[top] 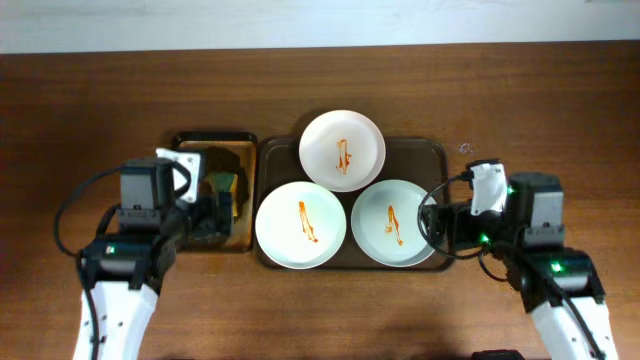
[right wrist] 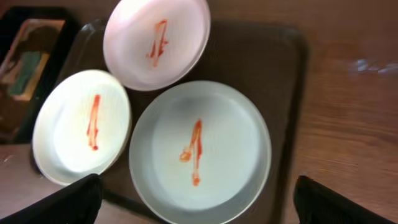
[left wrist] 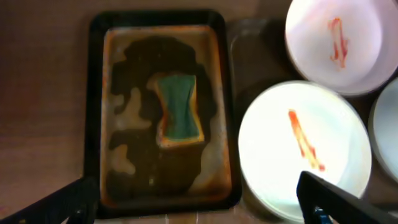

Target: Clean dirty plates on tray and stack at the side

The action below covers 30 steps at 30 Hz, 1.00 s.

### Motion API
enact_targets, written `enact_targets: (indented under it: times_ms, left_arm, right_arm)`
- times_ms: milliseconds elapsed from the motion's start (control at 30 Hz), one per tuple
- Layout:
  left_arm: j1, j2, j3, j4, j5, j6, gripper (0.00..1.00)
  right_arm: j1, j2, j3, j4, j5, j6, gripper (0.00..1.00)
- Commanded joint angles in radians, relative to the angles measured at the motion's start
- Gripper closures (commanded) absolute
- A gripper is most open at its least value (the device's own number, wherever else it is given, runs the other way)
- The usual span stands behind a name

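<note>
- The tray (top: 418, 155) sits mid-table, bearing all three plates (top: 301, 224), each sauce-streaked; wiping looks not yet begun.
- Left gripper (left wrist: 198, 182) and right gripper (right wrist: 198, 180) both hover spread, empty.
- The sponge (left wrist: 180, 107) likely needs grasping next.

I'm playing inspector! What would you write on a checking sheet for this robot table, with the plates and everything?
Surface: dark wood-grain table; no spills seen.
Job's things: far plate, left plate and right plate sit on the large tray. Each has an orange-red smear. None is stacked at the side.
Clutter: small tray with a green-yellow sponge and patchy residue.
Grippers: left gripper open over the small tray; right gripper open over the right plate.
Cables: left arm's cable and right arm's cable loop loosely.
Surroundings: pale strip beyond the table; nothing else seen.
</note>
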Motion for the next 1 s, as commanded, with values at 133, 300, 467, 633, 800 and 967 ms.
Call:
enact_targets:
  times_ms: [133,300,467,633,800,967]
  left_arm:
    - [0.006,0.308,0.024,0.256,-0.035,-0.008,0.43]
    - [0.006,0.523,0.024,0.315,-0.05,-0.009,0.43]
    - [0.006,0.675,0.024,0.34,-0.046,-0.009,0.55]
    - [0.006,0.69,0.024,0.349,-0.046,-0.009,1.0]
    - [0.006,0.608,0.051,0.327,-0.046,-0.021,1.0]
    - [0.006,0.479,0.052,0.298,-0.046,-0.022,1.0]
  right_arm:
    - [0.039,0.037,0.023,0.001,-0.082,0.015,0.15]
    - [0.079,0.037,0.023,0.001,-0.08,0.014,0.16]
    - [0.109,0.054,0.023,0.001,-0.056,0.014,0.16]
    - [0.109,0.116,0.023,0.001,-0.057,0.015,0.18]
    - [0.109,0.127,0.023,0.028,-0.059,0.014,0.19]
    - [0.142,0.128,0.023,0.051,-0.062,0.014,0.19]
